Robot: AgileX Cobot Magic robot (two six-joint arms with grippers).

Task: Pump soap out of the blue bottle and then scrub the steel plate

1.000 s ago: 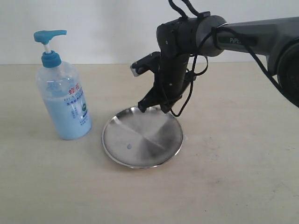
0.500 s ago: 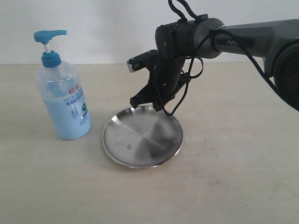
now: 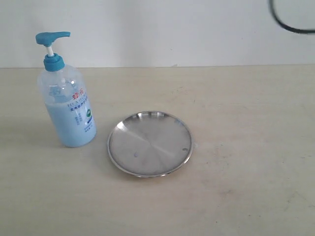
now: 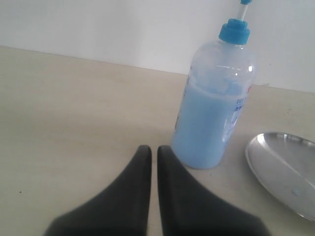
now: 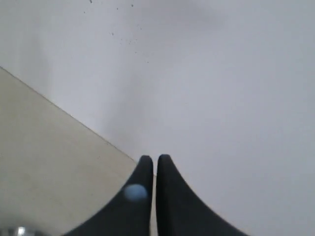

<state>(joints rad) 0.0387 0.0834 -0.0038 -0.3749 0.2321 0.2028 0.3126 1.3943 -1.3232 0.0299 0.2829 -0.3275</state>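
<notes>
The blue bottle [image 3: 66, 98] stands upright at the table's left, its teal pump head [image 3: 51, 37] raised and pale blue soap [image 3: 74, 125] filling its lower part. Just right of it lies the steel plate [image 3: 150, 143], with a small dark speck [image 3: 185, 150] near its right rim and a tiny pale drop [image 3: 135, 155] inside. My left gripper [image 4: 154, 150] is shut and empty, low over the table, a little short of the bottle [image 4: 214, 108]; the plate's edge [image 4: 275, 162] shows beyond. My right gripper [image 5: 155, 158] is shut, faces the wall, and carries a pale blue blob [image 5: 135, 192] on one finger.
A beige tabletop [image 3: 246, 187] meets a white wall [image 3: 162, 29] behind. Only a loop of black cable [image 3: 290, 22] from the right arm shows at the exterior view's top right corner.
The right arm, which hung over the plate's far rim, has lifted away up and to the right, out of the exterior view. Bottle and plate have not moved.
</notes>
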